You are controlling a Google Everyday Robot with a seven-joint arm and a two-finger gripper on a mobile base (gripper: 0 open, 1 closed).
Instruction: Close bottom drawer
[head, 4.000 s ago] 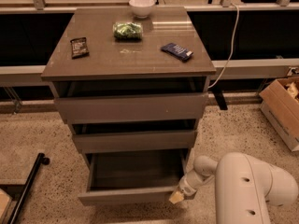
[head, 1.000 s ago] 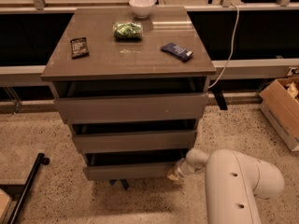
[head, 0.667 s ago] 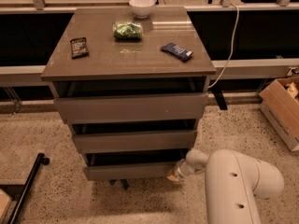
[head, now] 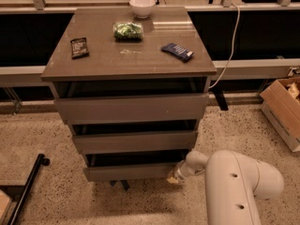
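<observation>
The bottom drawer (head: pixel 129 172) is the lowest grey-brown front of the cabinet, pushed in so it stands about flush below the middle drawer (head: pixel 134 141) and top drawer (head: pixel 131 108). A dark gap shows above its front. My gripper (head: pixel 174 176) is at the drawer's right front corner, touching or nearly touching the front. The white arm (head: pixel 234 186) reaches in from the lower right.
On the cabinet top (head: pixel 103 62) lie a white bowl (head: pixel 142 5), a green bag (head: pixel 127 30), a dark snack packet (head: pixel 79 47) and a blue packet (head: pixel 177 51). A cardboard box (head: pixel 283 111) stands at the right. A black bar (head: pixel 28 186) lies on the floor at the left.
Four seconds ago the bottom drawer stood pulled out with its interior showing; it now sits pushed in. Over the last second the gripper and drawer have hardly moved.
</observation>
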